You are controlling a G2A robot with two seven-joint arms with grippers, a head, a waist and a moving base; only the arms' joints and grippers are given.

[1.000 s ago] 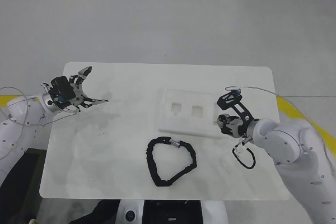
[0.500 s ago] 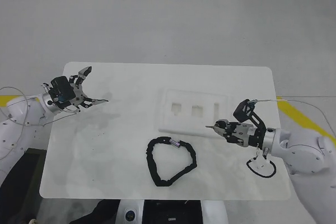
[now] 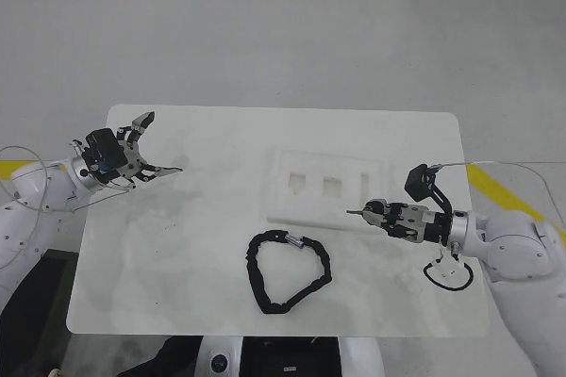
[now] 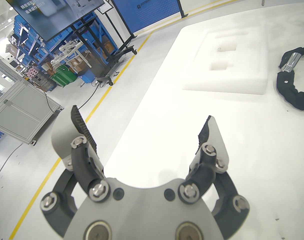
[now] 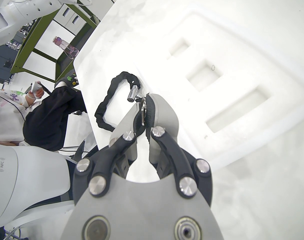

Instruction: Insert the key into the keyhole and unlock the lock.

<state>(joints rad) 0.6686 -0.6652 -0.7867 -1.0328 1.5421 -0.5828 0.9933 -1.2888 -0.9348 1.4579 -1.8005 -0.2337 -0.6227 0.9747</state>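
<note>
Right end effector (image 5: pixel 142 103) pinches the key (image 5: pixel 143 112), so I should aim it straight at the lock (image 5: pixel 103 104), slowly.

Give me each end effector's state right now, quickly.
Left end effector: open, holding nothing.
Right end effector: closed on the key.

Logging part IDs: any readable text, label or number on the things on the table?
chain lock: no print visible.
key, held in the right gripper: too small to tell.
foam tray: none.
table: none.
</note>
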